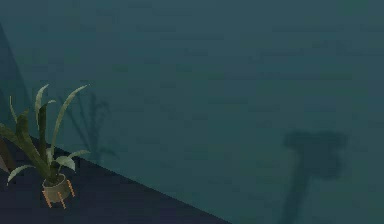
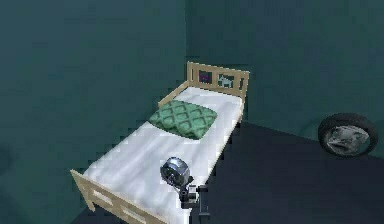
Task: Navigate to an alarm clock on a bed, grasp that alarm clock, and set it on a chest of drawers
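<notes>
While your gripper (image 2: 192,193) sits near the alarm clock (image 2: 177,169) at the bed's (image 2: 140,148) long edge, you're mid-grasp; whether the fingers hold it, can't tell. Next: lift clear.

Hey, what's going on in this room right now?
The robot stands beside a wooden bed, its arm reaching toward the foot end. Its hand is at a round alarm clock lying on the bed; I can't tell whether it holds it. Ahead: a teal wall and a potted plant.
</notes>
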Motion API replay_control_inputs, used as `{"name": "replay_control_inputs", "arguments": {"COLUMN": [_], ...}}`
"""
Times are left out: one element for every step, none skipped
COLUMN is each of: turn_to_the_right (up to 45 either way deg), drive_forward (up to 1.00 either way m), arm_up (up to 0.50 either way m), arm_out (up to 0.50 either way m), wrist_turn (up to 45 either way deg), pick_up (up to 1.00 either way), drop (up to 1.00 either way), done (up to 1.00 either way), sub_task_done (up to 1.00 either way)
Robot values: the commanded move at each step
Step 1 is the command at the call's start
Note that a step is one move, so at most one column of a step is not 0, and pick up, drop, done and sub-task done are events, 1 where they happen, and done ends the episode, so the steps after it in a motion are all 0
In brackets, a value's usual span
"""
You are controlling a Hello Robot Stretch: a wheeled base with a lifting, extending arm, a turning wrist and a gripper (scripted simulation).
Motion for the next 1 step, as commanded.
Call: {"name": "replay_control_inputs", "arguments": {"turn_to_the_right": [0.0], "drive_forward": [0.0], "arm_up": [0.0], "arm_out": [0.0], "wrist_turn": [0.0], "pick_up": [1.0], "drop": [0.0], "done": [0.0], "sub_task_done": [0.0]}}
